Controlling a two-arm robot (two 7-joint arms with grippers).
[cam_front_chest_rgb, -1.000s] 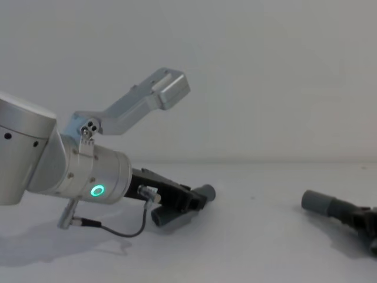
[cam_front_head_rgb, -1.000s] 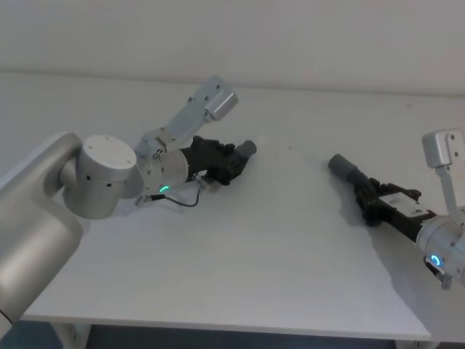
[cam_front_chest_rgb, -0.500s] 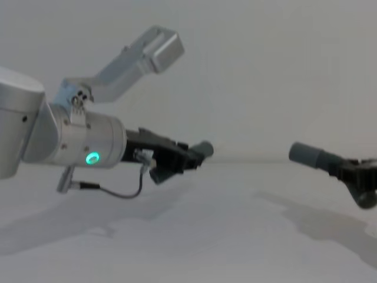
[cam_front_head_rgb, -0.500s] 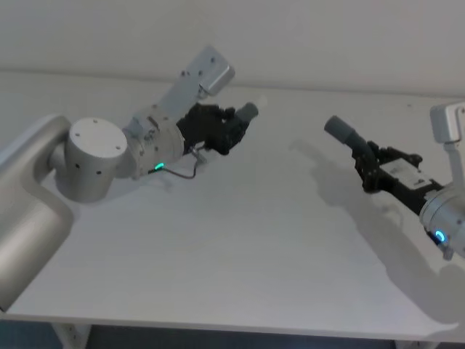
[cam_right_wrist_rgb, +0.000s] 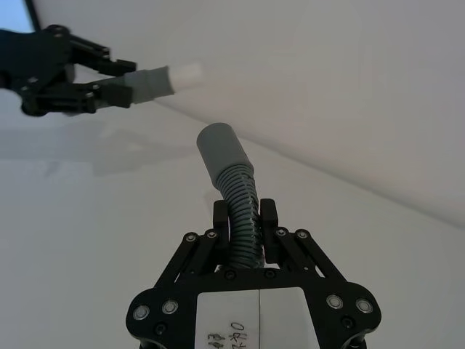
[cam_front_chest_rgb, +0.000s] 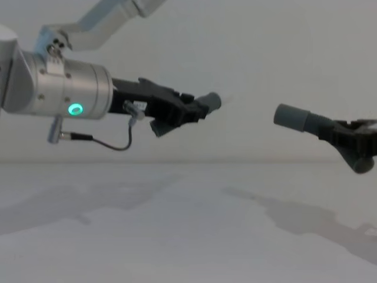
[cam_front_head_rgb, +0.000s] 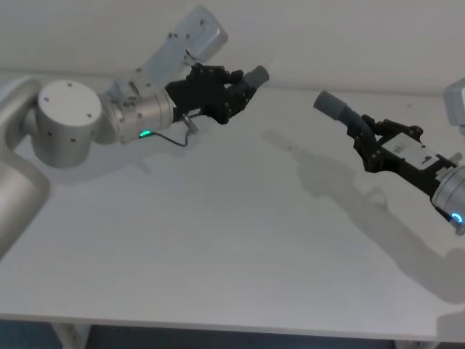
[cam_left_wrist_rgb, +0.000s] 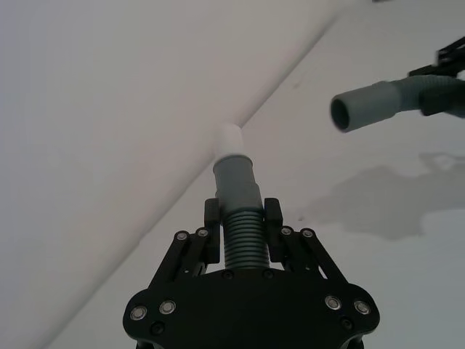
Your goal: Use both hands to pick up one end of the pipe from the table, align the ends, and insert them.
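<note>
The left end effector point(cam_front_head_rgb: 231, 89) grips the short hose point(cam_left_wrist_rgb: 243, 236), the right end effector point(cam_front_head_rgb: 369, 143) the bent hose point(cam_right_wrist_rgb: 243, 200); both have lifted off the tabletop point(cam_front_head_rgb: 218, 240), collars point(cam_front_head_rgb: 327, 104) apart, aligning next

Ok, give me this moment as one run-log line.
left claw: shut on white-tipped hose piece | right claw: shut on plain-collar hose piece | both above table | pieces apart, not inserted
</note>
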